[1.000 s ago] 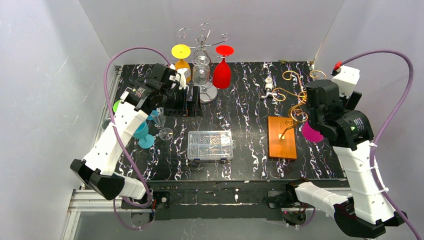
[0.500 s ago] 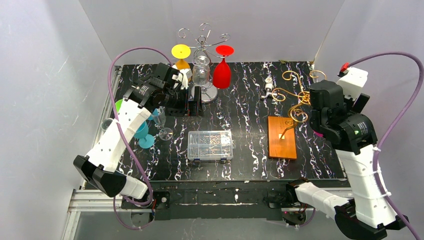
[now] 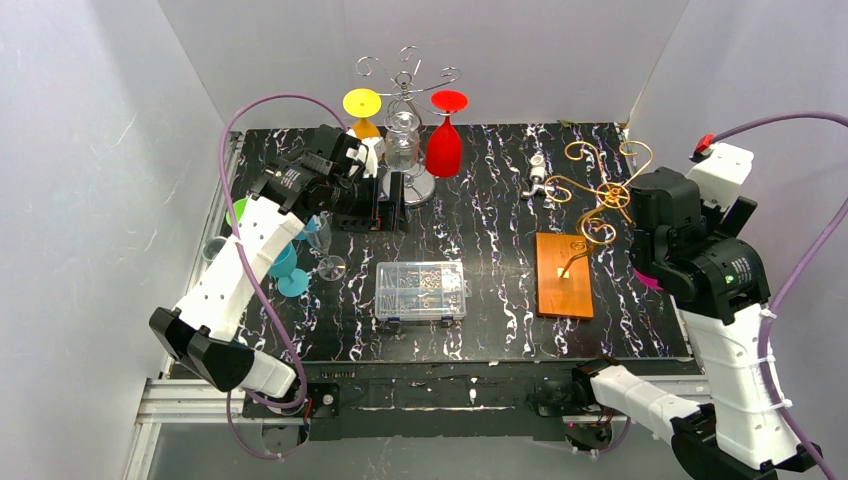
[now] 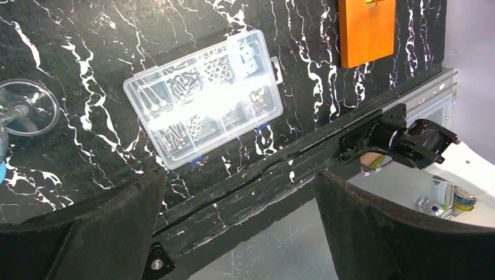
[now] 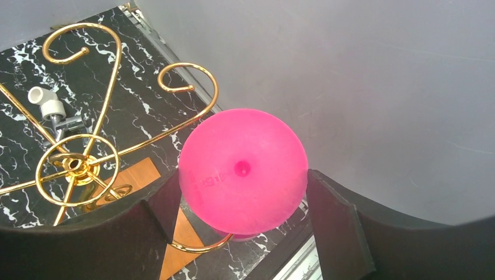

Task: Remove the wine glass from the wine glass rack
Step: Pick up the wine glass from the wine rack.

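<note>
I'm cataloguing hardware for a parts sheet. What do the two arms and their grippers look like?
The left arm and right arm both have white links, black joints and a looping purple cable. The right wrist's white box carries a red plug; the left wrist bears a small white label. Fingers are broad, matte black.

A parts box (image 3: 421, 290) lay at the front middle of the desk (image 3: 490, 200), with a board (image 3: 563, 275) to its right. Behind the box stood the back rack (image 3: 404, 80), glasses (image 3: 444, 145) hanging from it. The right-hand rack (image 3: 607, 192) stood on the board, a wine glass (image 5: 242, 169) just right of it.
</note>
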